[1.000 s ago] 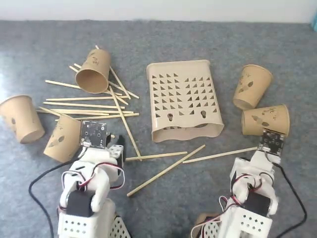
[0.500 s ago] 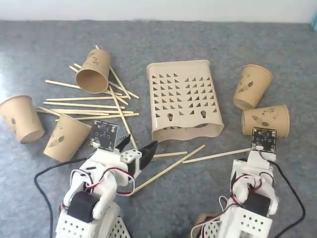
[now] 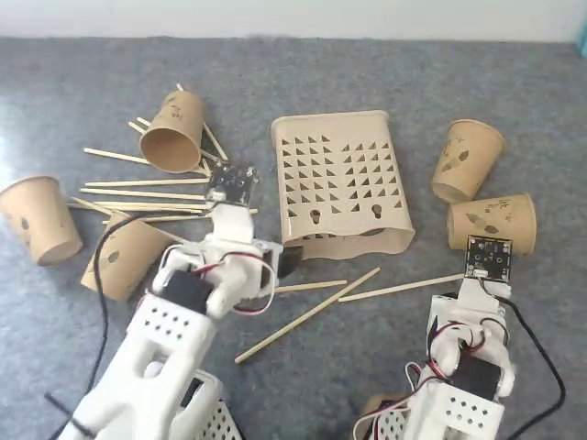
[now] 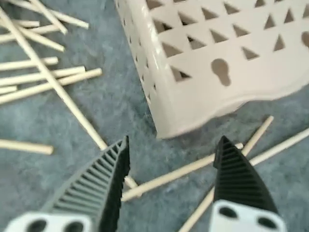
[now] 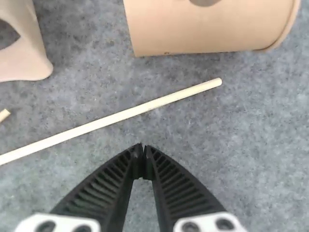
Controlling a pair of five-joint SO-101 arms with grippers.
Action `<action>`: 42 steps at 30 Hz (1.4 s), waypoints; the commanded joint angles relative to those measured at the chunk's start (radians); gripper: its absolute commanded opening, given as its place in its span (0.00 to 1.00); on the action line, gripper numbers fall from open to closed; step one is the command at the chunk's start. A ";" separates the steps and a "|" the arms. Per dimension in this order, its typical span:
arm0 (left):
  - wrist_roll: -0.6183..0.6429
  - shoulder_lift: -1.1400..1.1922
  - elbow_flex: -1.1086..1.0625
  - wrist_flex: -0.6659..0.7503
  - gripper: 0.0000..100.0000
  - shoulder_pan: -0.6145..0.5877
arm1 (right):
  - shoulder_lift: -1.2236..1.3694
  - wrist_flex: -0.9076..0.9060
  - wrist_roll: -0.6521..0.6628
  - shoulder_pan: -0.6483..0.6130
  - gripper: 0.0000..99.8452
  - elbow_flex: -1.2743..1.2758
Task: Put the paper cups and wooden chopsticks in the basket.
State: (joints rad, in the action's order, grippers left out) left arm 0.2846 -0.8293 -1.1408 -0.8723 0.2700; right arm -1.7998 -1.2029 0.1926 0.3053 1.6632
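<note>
Grey carpet [image 3: 385, 73] carries the basket [image 3: 341, 183]. Paper cups [image 3: 174, 133] lie on either side of the basket, wooden chopsticks [image 3: 404, 287] to its left and in front. Left claw [image 4: 174, 142] gapes wide at the basket's near corner. Right claw [image 5: 143, 147] is pinched together, holding nothing.

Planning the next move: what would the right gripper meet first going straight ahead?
Probably the chopstick lying across the right gripper's path, then the tipped paper cup; depth is unclear.

This looks like a robot test spot. Small arms [image 3: 174, 321] with wires [image 3: 456, 341] sit on grey carpet [image 3: 92, 73], with a white wall [image 3: 275, 16] at the top.
</note>
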 commanded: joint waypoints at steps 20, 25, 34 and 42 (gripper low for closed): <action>-0.132 -0.044 -0.464 0.956 0.27 -0.021 | -0.015 -0.007 0.012 -0.001 0.01 -0.015; -0.132 -0.044 -0.463 0.964 0.09 -0.018 | -0.015 -0.007 0.012 -0.001 0.01 -0.015; -0.126 -0.044 -0.461 0.964 0.01 0.091 | -0.015 -0.008 0.015 0.001 0.01 -0.015; -0.068 -0.044 -0.363 0.933 0.01 0.066 | -0.015 -0.008 0.012 0.030 0.01 -0.015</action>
State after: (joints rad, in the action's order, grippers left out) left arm 0.1619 -0.8385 -1.6026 0.0621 0.3406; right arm -1.7998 -1.2045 0.1926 0.3207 1.6632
